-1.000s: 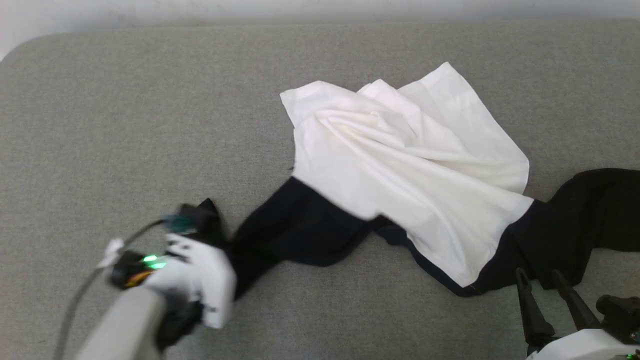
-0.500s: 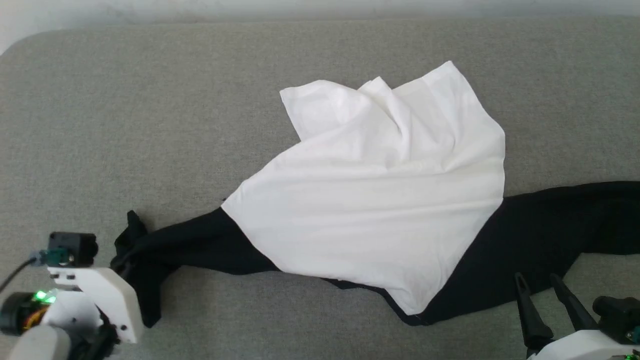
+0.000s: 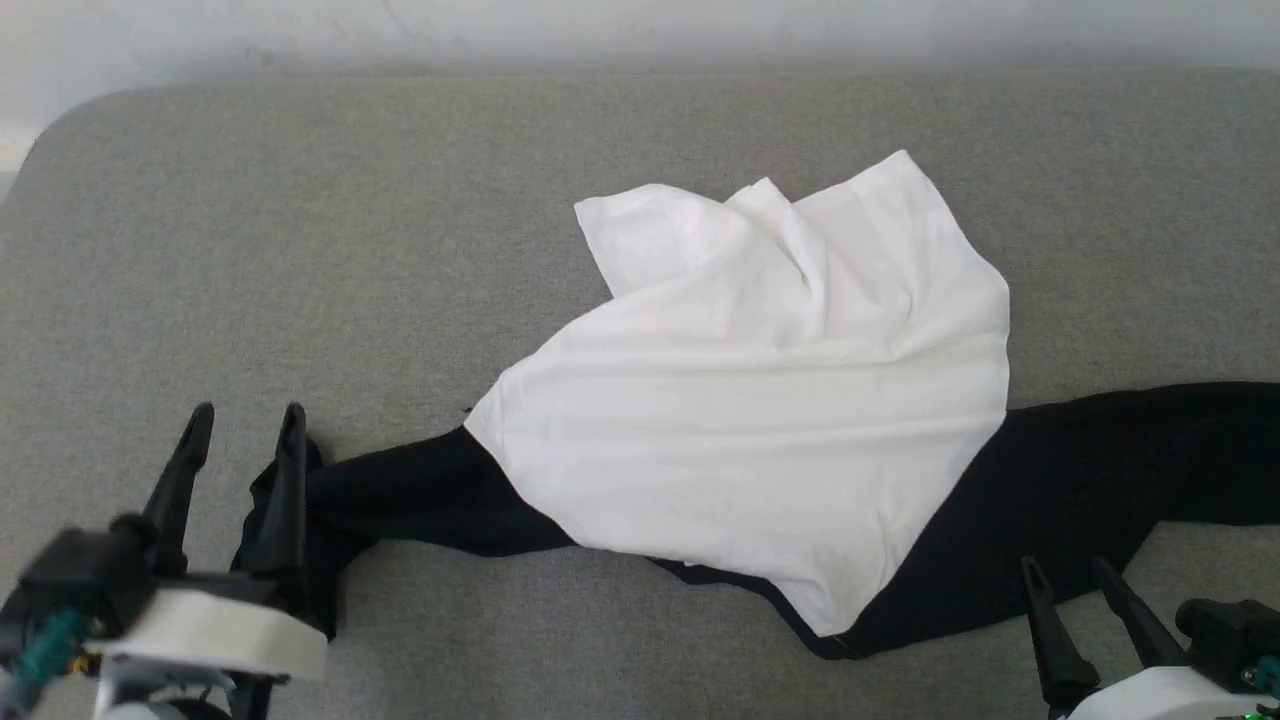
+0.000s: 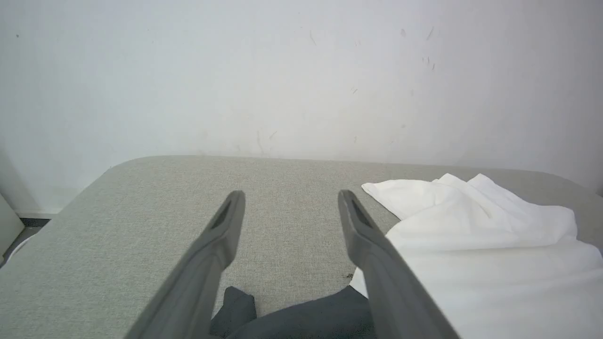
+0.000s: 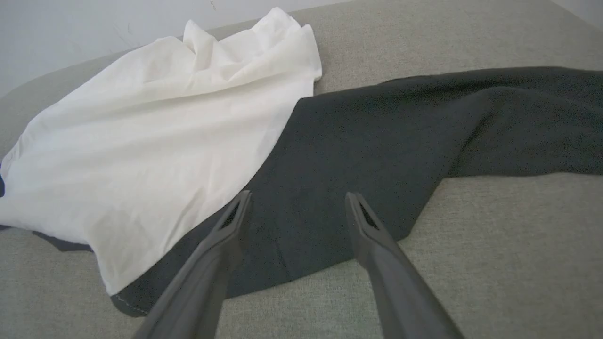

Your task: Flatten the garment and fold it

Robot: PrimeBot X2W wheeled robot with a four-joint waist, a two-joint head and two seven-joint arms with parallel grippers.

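Garment [image 3: 760, 400] spread across a broad grey upholstered surface [image 3: 300, 250], right of centre in the head view; a pale wall [image 3: 600, 30] rises behind the surface's far edge.

White body: the largest part, lying as a roughly triangular sheet. Its near half is fairly smooth. Its far edge is bunched into several raised folds.

Black sleeve on the robot's right [image 3: 1100, 470]: wide and creased, emerging from under the white body and running past the right border of the head view. In the right wrist view the sleeve [image 5: 400, 141] fills the middle ground beside the white panel [image 5: 141, 141].

Black sleeve on the robot's left [image 3: 400, 495]: narrower, drawn out into a tapering band towards the lower left, ending in a crumpled tip.

Left gripper [image 3: 247, 415]: raised at the lower left, fingers spread wide with nothing between them. Its inner finger overlaps the crumpled sleeve tip in the head view; the two do not touch. The left wrist view shows the spread fingers [image 4: 290, 195] over bare surface [image 4: 141, 212], the dark sleeve end at the bottom edge between them and the white body [image 4: 471, 263] to one side.

Right gripper [image 3: 1063, 566]: at the lower right, fingers likewise wide apart and empty, just near of the right-hand sleeve. In the right wrist view its tips [image 5: 297, 195] stand over the black cloth without gripping it.
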